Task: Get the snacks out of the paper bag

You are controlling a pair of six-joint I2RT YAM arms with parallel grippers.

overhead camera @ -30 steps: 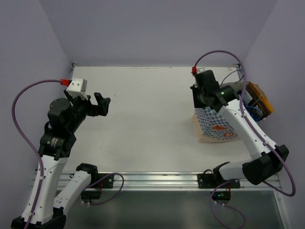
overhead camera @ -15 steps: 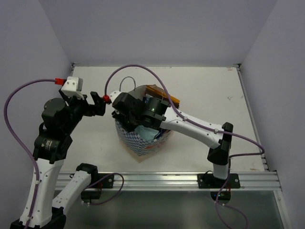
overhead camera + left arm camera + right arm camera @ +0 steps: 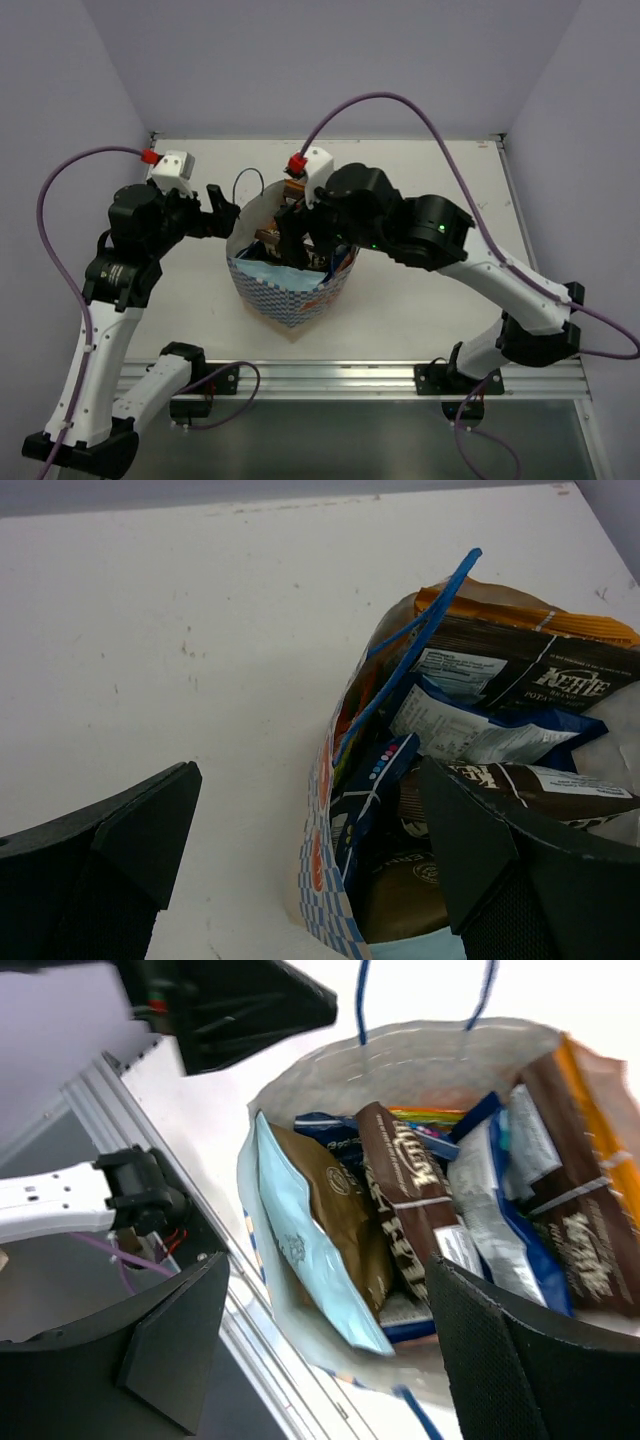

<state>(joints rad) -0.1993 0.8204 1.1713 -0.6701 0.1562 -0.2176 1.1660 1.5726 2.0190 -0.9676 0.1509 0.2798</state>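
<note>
The blue-and-white checkered paper bag (image 3: 290, 295) stands upright mid-table, its mouth open. Inside it the snacks stand on edge: brown chip bags (image 3: 400, 1200), a light-blue packet (image 3: 310, 1250), blue packets (image 3: 470, 730) and an orange bag (image 3: 560, 615). My right gripper (image 3: 300, 235) hangs open over the bag's mouth, its fingers (image 3: 170, 1340) wide apart and holding nothing. At the bag's left rim my left gripper (image 3: 222, 212) is open too. In the left wrist view the bag's wall (image 3: 325, 880) lies between its fingers, one finger (image 3: 490, 860) over the snacks.
A thin blue cord handle (image 3: 245, 185) loops up behind the bag. An aluminium rail (image 3: 330, 378) runs along the table's near edge. Purple walls close in the white table (image 3: 430, 180) on three sides. Purple cables arch above both arms.
The right arm swung from the far right to the middle, bringing the paper bag with it, then opened and let go. The left gripper barely moved.
</note>
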